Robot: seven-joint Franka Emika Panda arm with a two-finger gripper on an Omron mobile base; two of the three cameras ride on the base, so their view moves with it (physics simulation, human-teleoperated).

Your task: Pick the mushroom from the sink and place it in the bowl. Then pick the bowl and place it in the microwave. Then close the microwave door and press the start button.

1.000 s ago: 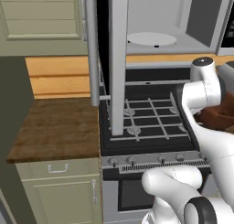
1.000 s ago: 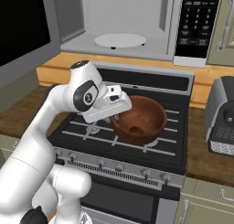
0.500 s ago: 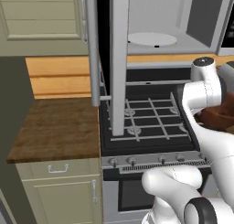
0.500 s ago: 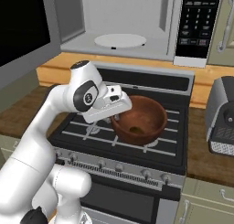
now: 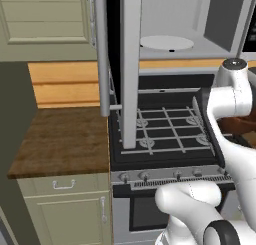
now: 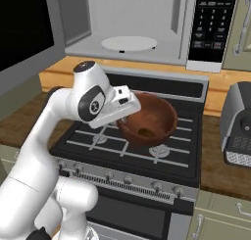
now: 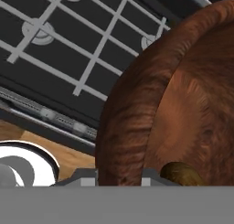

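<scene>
My gripper (image 6: 125, 119) is shut on the near rim of the reddish-brown bowl (image 6: 151, 117), one finger inside the rim and one outside, holding it just above the stove grates. The bowl (image 7: 183, 90) looms large in the hand view, and its edge (image 5: 241, 128) peeks out past my arm in the left base view. The small brownish mushroom (image 6: 145, 132) lies on the bowl's bottom (image 7: 181, 174). Above the stove the microwave (image 6: 142, 16) stands open with its white turntable (image 6: 129, 43) bare. The microwave door (image 6: 24, 33) swings out to the left, edge-on (image 5: 131, 64) in the left base view. The sink is out of view.
The black-topped range (image 6: 98, 136) with grey grates lies under the bowl. A grey appliance (image 6: 238, 124) stands on the counter at the right. A wooden counter (image 5: 60, 139) adjoins the stove on the left, below beige cabinets (image 5: 45, 19). The microwave's button panel (image 6: 208, 23) is on its right side.
The bowl has risen a little above the stove grates in my grip, and the arm has shifted slightly with it.
</scene>
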